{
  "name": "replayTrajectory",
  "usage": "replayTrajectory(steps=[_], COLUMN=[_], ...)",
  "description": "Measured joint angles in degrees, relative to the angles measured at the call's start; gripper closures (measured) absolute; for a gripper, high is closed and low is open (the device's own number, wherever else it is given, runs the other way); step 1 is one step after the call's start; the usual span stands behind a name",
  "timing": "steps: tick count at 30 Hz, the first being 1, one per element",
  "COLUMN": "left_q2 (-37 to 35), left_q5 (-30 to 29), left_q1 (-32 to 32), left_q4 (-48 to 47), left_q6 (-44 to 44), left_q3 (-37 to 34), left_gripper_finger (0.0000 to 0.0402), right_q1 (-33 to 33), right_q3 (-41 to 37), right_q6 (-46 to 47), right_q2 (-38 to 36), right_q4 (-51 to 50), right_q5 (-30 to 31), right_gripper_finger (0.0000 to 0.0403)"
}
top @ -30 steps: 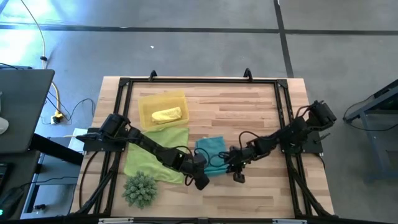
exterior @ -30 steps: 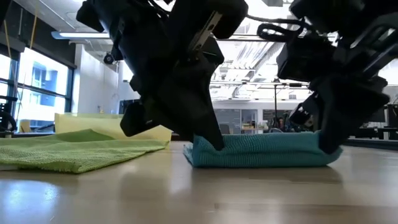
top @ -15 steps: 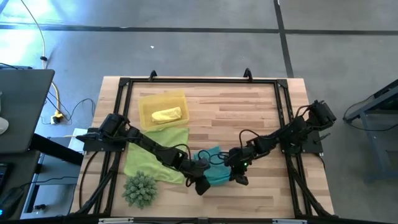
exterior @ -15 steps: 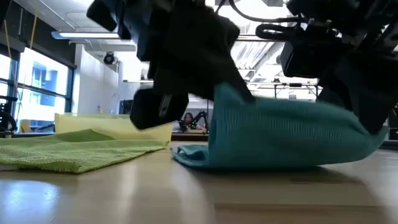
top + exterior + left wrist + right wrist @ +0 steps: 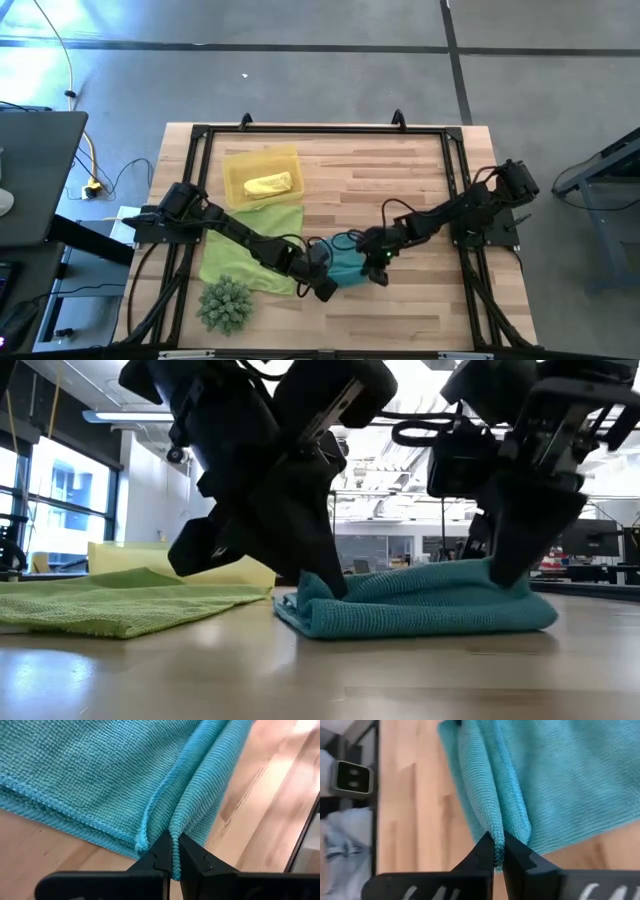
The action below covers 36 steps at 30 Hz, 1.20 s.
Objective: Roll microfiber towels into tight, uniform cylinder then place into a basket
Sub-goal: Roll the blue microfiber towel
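Both grippers are working the teal towel (image 5: 345,264) right now, near the front middle of the table (image 5: 400,180). The left gripper (image 5: 174,856) is pinching the folded edge at one end, jaws closed tight on a fold of cloth, and the right gripper (image 5: 498,851) is doing the same at the other end, also clamped on a doubled-over edge. In the low view the towel (image 5: 420,605) is lying as a loose, lumpy fold on the wood, not a tight cylinder yet.

My take on doing this step well: both ends need to be turning over at the same rate, otherwise the roll is going to come out cone shaped. Keeping a bit of tension between the two grippers should be helping the fold stay straight, and keeping the edge low against the table would be packing the layers tighter. The pinches look shallow, right at the fabric edge, so I'd be watching for the cloth slipping out mid-turn.

Rest of the scene: the yellow towel (image 5: 268,185) is already sitting rolled inside the basket (image 5: 238,166) at the back left, and the lime green towel (image 5: 235,245) is lying flat just in front of the basket, beside the teal one. A spiky green ball (image 5: 225,303) is sitting at the front left, clear of the action.
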Motion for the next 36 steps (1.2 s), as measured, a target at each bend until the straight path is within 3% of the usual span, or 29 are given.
replayTrajectory(steps=[5,10,14,16,26,32,36], left_q2=[0.0,0.0,0.0,0.0,0.0,0.0,0.0], left_q5=[-3.2,-3.4,-3.6,-3.6,-3.8,-3.8,-3.8], left_q1=[-0.3,-0.4,-0.4,-0.2,0.0,0.0,0.0], left_q4=[-3.0,-4.6,-5.0,-5.3,-5.6,-5.7,-5.7], left_q6=[-0.2,0.8,2.1,2.4,4.9,5.0,5.0], left_q3=[0.0,0.0,0.0,0.0,0.0,0.0,0.0], left_gripper_finger=[0.0396,0.0396,0.0396,0.0396,0.0396,0.0396,0.0396], right_q1=[0.1,0.4,-0.4,0.5,14.4,16.2,15.4], right_q3=[0.1,0.1,4.0,5.5,5.6,5.6,5.6], right_q6=[-6.5,-14.5,-19.2,-22.3,-44.0,-44.9,-43.0], right_q2=[0.0,-0.9,-4.7,-7.1,-7.0,-2.0,0.4], right_q4=[-0.5,-2.1,-13.7,-17.5,-7.2,1.5,1.6], right_q5=[1.8,2.7,2.7,5.8,31.3,31.9,30.8], right_gripper_finger=[0.0385,0.0307,0.025,0.0236,0.0253,0.026,0.026])
